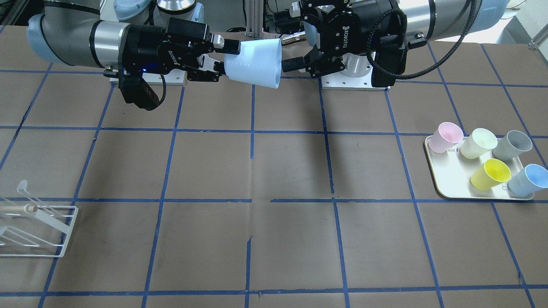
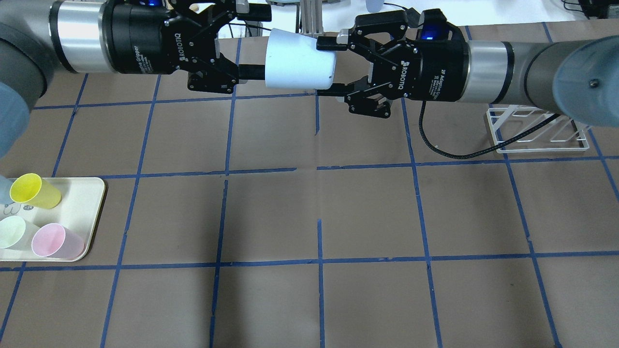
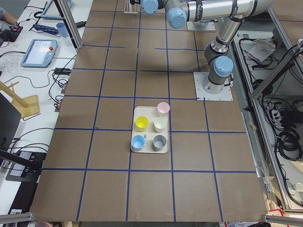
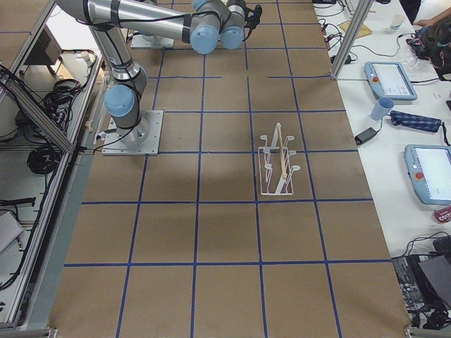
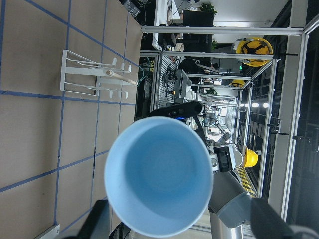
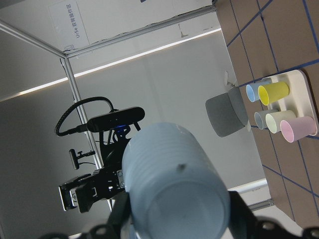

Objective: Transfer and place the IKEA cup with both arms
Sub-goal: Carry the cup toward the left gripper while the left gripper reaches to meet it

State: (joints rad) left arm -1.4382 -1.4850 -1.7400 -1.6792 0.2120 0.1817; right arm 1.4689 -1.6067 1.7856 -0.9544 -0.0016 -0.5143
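Note:
The pale-blue IKEA cup (image 1: pixel 254 62) is held on its side in the air at the table's far middle, and also shows from overhead (image 2: pixel 300 60). My right gripper (image 1: pixel 224 57) (image 2: pixel 323 68) is shut on its narrow base. Its wide mouth faces my left gripper (image 1: pixel 287 51) (image 2: pixel 266 41), which is open, its fingertips level with the rim and spread wider than it. The left wrist view looks into the cup's blue inside (image 5: pixel 159 181). The right wrist view shows the cup's bottom (image 6: pixel 174 184).
A cream tray (image 1: pixel 449 179) (image 2: pixel 92 203) on my left side holds pink, cream, grey and yellow cups and a blue twin cup (image 1: pixel 528 179). A white wire rack (image 1: pixel 38 231) (image 2: pixel 537 128) stands on my right side.

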